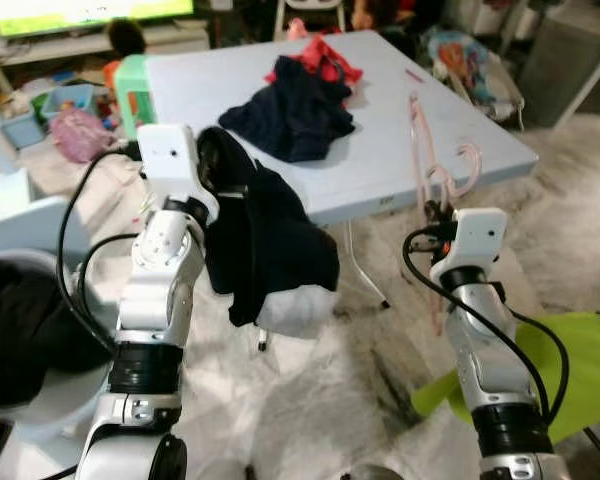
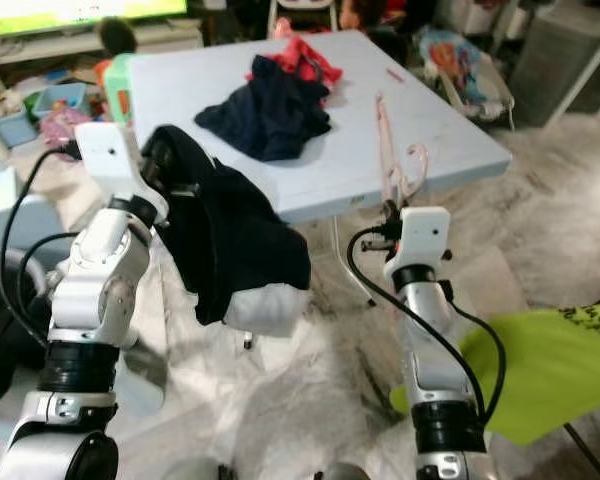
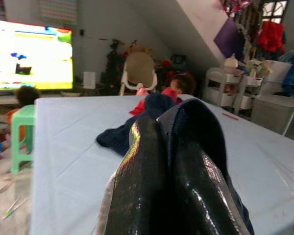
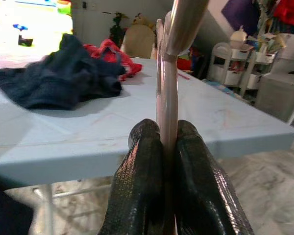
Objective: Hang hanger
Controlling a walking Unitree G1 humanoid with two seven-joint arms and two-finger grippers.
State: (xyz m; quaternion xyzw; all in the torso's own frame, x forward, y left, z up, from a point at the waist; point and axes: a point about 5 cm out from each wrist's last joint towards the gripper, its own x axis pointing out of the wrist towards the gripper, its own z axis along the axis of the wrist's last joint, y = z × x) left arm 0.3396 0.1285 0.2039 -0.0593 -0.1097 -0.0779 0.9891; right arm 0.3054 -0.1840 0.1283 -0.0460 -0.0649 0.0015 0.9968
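Right claw (image 4: 169, 147) pinches pink hanger (image 1: 427, 150) beside table edge (image 1: 450, 185); left claw (image 3: 171, 161) seemingly grips dark garment (image 1: 265, 245).

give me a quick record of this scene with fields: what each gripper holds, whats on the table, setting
left gripper: shut on dark garment, held in the air beside the table
right gripper: shut on pink hanger, near the table's front edge
table: light blue; holds a dark clothes pile with a red cloth behind it
setting: lived-in room, lit screen at the back

The pale pink hanger (image 1: 428, 160) stands upright at the table's near edge, hook curling beside it.
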